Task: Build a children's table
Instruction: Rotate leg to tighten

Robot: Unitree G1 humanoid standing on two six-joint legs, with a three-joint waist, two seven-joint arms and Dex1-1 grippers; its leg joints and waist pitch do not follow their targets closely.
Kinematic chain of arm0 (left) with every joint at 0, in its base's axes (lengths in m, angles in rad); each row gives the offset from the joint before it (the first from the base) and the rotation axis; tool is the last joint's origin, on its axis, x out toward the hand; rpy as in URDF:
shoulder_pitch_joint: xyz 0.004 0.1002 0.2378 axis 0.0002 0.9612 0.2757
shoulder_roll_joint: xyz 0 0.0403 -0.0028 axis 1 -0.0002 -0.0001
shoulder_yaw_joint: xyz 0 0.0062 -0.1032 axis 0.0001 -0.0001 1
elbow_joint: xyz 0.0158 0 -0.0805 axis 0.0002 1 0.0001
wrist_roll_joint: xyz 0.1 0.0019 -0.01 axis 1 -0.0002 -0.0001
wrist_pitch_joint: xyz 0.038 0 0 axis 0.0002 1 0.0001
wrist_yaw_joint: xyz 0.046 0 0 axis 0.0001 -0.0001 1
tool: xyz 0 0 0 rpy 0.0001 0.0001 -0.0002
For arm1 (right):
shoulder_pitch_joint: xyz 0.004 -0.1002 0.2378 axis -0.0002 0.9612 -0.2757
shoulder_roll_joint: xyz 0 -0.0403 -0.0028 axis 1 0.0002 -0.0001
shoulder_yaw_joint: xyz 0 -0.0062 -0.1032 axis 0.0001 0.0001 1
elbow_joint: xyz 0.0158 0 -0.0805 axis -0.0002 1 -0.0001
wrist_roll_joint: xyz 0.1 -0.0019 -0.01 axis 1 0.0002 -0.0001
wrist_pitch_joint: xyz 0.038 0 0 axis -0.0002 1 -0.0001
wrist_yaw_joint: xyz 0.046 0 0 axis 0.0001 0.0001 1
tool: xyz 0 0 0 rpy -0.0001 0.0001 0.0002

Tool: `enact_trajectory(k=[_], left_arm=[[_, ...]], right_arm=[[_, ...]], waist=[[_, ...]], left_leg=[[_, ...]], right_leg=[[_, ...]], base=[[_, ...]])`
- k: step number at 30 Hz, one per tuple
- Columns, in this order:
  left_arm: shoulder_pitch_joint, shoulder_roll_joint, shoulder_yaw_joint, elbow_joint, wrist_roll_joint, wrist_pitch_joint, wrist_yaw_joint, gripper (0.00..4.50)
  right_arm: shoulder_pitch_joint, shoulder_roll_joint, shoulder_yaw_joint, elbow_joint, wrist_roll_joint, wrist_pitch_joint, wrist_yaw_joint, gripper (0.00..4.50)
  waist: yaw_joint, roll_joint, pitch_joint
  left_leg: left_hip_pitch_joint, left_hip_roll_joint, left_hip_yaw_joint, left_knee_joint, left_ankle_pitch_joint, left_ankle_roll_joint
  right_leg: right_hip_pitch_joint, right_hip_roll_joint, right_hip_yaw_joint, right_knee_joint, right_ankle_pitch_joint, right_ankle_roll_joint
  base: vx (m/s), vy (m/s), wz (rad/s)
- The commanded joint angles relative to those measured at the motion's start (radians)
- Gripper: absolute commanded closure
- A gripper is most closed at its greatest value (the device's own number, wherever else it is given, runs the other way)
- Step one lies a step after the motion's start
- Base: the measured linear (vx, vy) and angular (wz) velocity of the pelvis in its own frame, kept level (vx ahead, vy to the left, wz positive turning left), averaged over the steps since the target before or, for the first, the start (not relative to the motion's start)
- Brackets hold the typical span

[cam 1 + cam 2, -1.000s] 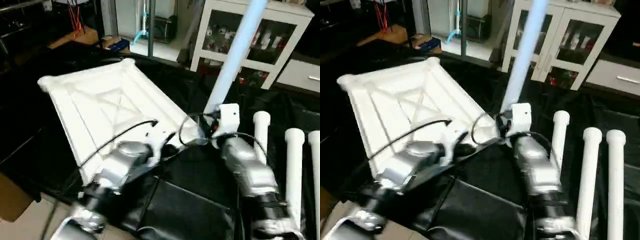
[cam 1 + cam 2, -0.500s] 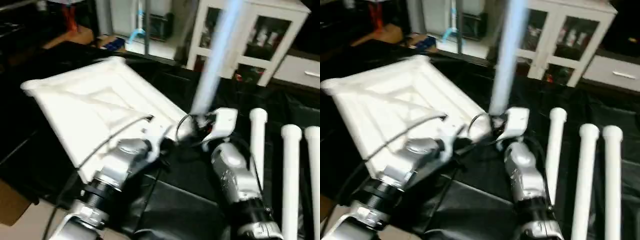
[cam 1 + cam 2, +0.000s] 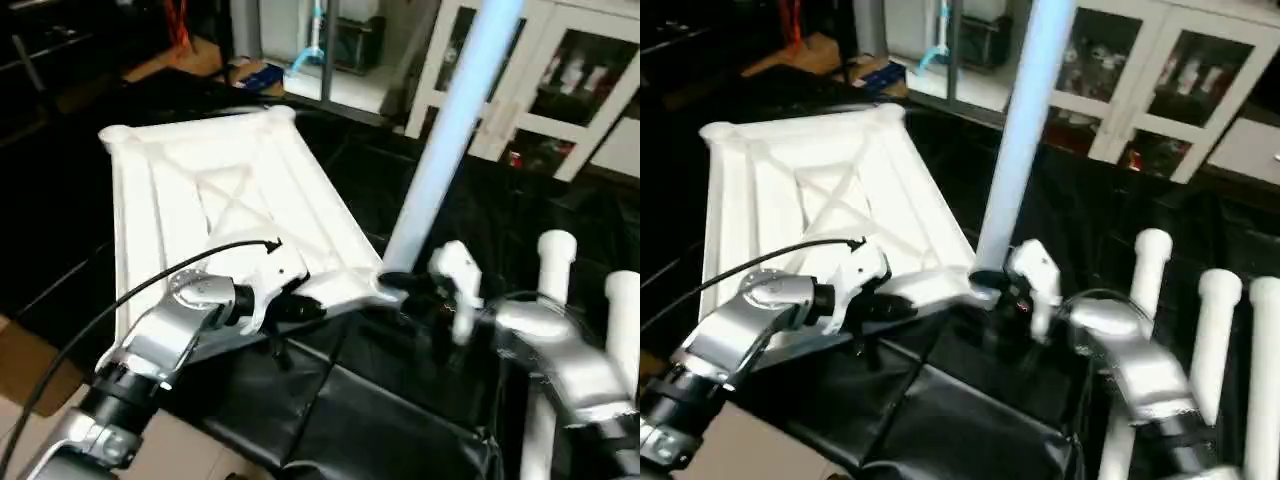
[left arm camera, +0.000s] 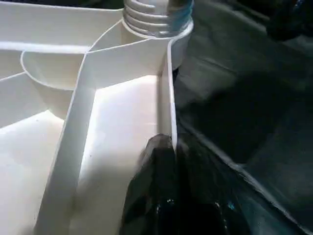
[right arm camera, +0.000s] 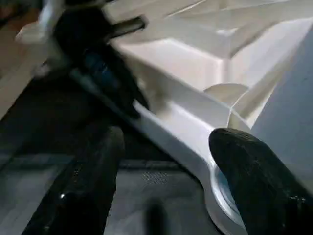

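1. Tabletop (image 3: 215, 215) is lying underside up on black cloth (image 3: 380, 410).
2. Leg (image 3: 445, 135) is standing in the tabletop's near corner socket.
3. Left gripper (image 4: 164, 161) is pinching the tabletop's rim.
4. Right gripper (image 5: 166, 176) is gaping wide beside that socket, gripping nothing.

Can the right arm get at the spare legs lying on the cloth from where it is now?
Probably yes. The right gripper is open beside the standing leg, holding nothing, and the spare legs lie on the black cloth beside that arm, with nothing between. It would have to turn away from the tabletop.
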Motion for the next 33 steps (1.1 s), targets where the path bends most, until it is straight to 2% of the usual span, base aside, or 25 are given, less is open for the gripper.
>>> enact_trajectory(k=[1, 3, 4, 6, 8, 10, 11, 12, 16, 17, 18, 19, 22, 23, 26, 27, 29, 30, 33], left_arm=[[0.014, 0.015, -0.05, -0.036, -0.033, -0.01, -0.112, 4.5], [0.013, 0.015, -0.047, -0.031, -0.031, -0.017, -0.118, 4.5], [0.012, 0.016, -0.047, -0.026, -0.029, -0.022, -0.121, 4.5], [0.01, 0.016, -0.045, -0.021, -0.028, -0.027, -0.121, 4.5], [0.009, 0.018, -0.042, -0.018, -0.029, -0.031, -0.125, 4.5], [0.007, 0.025, -0.042, -0.019, -0.035, -0.035, -0.138, 4.5], [0.007, 0.025, -0.042, -0.019, -0.035, -0.035, -0.138, 4.5], [0.007, 0.028, -0.044, -0.02, -0.038, -0.039, -0.146, 4.5], [0.006, 0.028, -0.046, -0.022, -0.046, -0.046, -0.157, 4.5], [0.005, 0.028, -0.046, -0.021, -0.046, -0.047, -0.159, 4.5], [0.004, 0.025, -0.047, -0.02, -0.046, -0.047, -0.162, 4.5], [0.001, 0.023, -0.048, -0.018, -0.044, -0.048, -0.164, 4.5], [-0.001, 0.02, -0.048, -0.016, -0.042, -0.05, -0.168, 4.5], [-0.002, 0.019, -0.048, -0.014, -0.041, -0.051, -0.172, 4.5], [-0.006, 0.019, -0.05, -0.009, -0.04, -0.054, -0.183, 4.5], [-0.007, 0.019, -0.05, -0.009, -0.041, -0.054, -0.182, 4.5], [-0.008, 0.02, -0.051, -0.008, -0.042, -0.054, -0.182, 4.5], [-0.009, 0.019, -0.05, -0.008, -0.043, -0.053, -0.182, 4.5], [-0.008, 0.018, -0.049, -0.009, -0.042, -0.052, -0.182, 4.5]], right_arm=[[0.009, -0.079, -0.043, 0.006, 0.0, 0.027, 0.026, 1.23], [0.019, -0.124, -0.037, -0.01, -0.003, 0.041, 0.075, 1.23], [0.028, -0.151, -0.04, -0.022, 0.0, 0.049, 0.105, 1.23], [0.037, -0.175, -0.05, -0.03, 0.006, 0.057, 0.126, 1.23], [0.046, -0.196, -0.07, -0.03, 0.008, 0.056, 0.143, 1.23], [0.047, -0.214, -0.105, -0.003, 0.005, 0.035, 0.144, 1.23], [0.047, -0.214, -0.105, -0.003, 0.005, 0.035, 0.144, 1.23], [0.045, -0.222, -0.115, 0.01, 0.009, 0.027, 0.142, 1.23], [0.043, -0.213, -0.132, 0.022, 0.025, 0.015, 0.118, 1.23], [0.043, -0.21, -0.133, 0.022, 0.029, 0.015, 0.115, 1.23], [0.048, -0.203, -0.121, 0.008, 0.036, 0.028, 0.117, 1.23], [0.052, -0.195, -0.11, 0.0, 0.036, 0.03, 0.116, 1.23], [0.054, -0.181, -0.103, -0.003, 0.035, 0.033, 0.121, 1.23], [0.052, -0.171, -0.1, -0.002, 0.037, 0.038, 0.126, 1.23], [0.037, -0.142, -0.079, 0.017, 0.03, 0.038, 0.14, 1.23], [0.033, -0.141, -0.073, 0.022, 0.029, 0.036, 0.142, 1.49], [0.025, -0.139, -0.066, 0.032, 0.025, 0.03, 0.142, 1.59], [0.019, -0.137, -0.064, 0.038, 0.024, 0.029, 0.142, 1.62], [0.009, -0.131, -0.062, 0.048, 0.018, 0.027, 0.145, 2.0]], waist=[[-0.002, 0.003, -0.051], [0.001, 0.002, -0.046], [0.002, 0.0, -0.046], [0.004, -0.003, -0.048], [0.003, -0.004, -0.047], [0.004, -0.001, -0.05], [0.004, -0.003, -0.05], [0.006, 0.002, -0.051], [0.004, -0.001, -0.056], [0.005, 0.004, -0.056], [0.004, 0.002, -0.057], [0.005, 0.006, -0.057], [0.004, 0.004, -0.056], [0.005, 0.01, -0.056], [0.003, 0.005, -0.057], [0.003, 0.006, -0.057], [0.003, 0.008, -0.056], [0.003, 0.004, -0.056], [0.004, 0.003, -0.057]], left_leg=[[0.034, 0.063, -0.022, -0.082, -0.224, 0.038], [0.038, 0.064, -0.021, -0.085, -0.263, 0.025], [0.036, 0.064, -0.025, -0.087, -0.279, 0.018], [0.034, 0.063, -0.027, -0.087, -0.276, 0.013], [0.032, 0.063, -0.028, -0.087, -0.275, 0.012], [0.032, 0.062, -0.028, -0.085, -0.264, 0.015], [0.032, 0.062, -0.028, -0.085, -0.259, 0.017], [0.032, 0.062, -0.028, -0.084, -0.251, 0.02], [0.029, 0.061, -0.026, -0.08, -0.201, 0.039], [0.03, 0.061, -0.027, -0.08, -0.196, 0.042], [0.029, 0.061, -0.026, -0.079, -0.189, 0.049], [0.029, 0.061, -0.026, -0.079, -0.188, 0.052], [0.031, 0.062, -0.025, -0.079, -0.199, 0.05], [0.032, 0.062, -0.026, -0.079, -0.202, 0.047], [0.03, 0.062, -0.026, -0.08, -0.205, 0.044], [0.032, 0.062, -0.026, -0.08, -0.204, 0.042], [0.033, 0.062, -0.026, -0.081, -0.211, 0.038], [0.032, 0.062, -0.026, -0.08, -0.208, 0.037], [0.032, 0.061, -0.025, -0.078, -0.199, 0.039]], right_leg=[[0.042, -0.05, 0.043, -0.051, -0.209, -0.236], [0.038, -0.052, 0.046, -0.06, -0.259, -0.221], [0.043, -0.055, 0.046, -0.063, -0.295, -0.208], [0.044, -0.057, 0.046, -0.064, -0.318, -0.192], [0.043, -0.056, 0.046, -0.065, -0.324, -0.191], [0.043, -0.057, 0.046, -0.065, -0.313, -0.194], [0.044, -0.056, 0.045, -0.064, -0.305, -0.196], [0.043, -0.056, 0.045, -0.062, -0.29, -0.203], [0.048, -0.053, 0.043, -0.051, -0.201, -0.231], [0.049, -0.053, 0.043, -0.05, -0.191, -0.236], [0.049, -0.052, 0.042, -0.049, -0.175, -0.243], [0.05, -0.053, 0.042, -0.048, -0.172, -0.248], [0.05, -0.053, 0.042, -0.05, -0.182, -0.251], [0.049, -0.053, 0.042, -0.05, -0.183, -0.252], [0.051, -0.053, 0.042, -0.049, -0.183, -0.251], [0.05, -0.052, 0.042, -0.049, -0.184, -0.252], [0.049, -0.051, 0.042, -0.05, -0.19, -0.251], [0.051, -0.053, 0.042, -0.049, -0.194, -0.25], [0.05, -0.054, 0.043, -0.048, -0.19, -0.25]], base=[[0.0, 0.0, 0.0], [0.0, 0.0, 0.0], [0.0, 0.0, 0.0], [0.0, 0.0, 0.0], [0.0, 0.0, 0.0], [0.0, 0.0, 0.0], [0.0, 0.0, 0.0], [0.0, 0.0, 0.0], [0.0, 0.0, 0.0], [0.0, 0.0, 0.0], [0.0, 0.0, 0.0], [0.0, 0.0, 0.0], [0.0, 0.0, 0.0], [0.0, 0.0, 0.0], [0.0, 0.0, 0.0], [0.0, 0.0, 0.0], [0.0, 0.0, 0.0], [0.0, 0.0, 0.0], [0.0, 0.0, 0.0]])
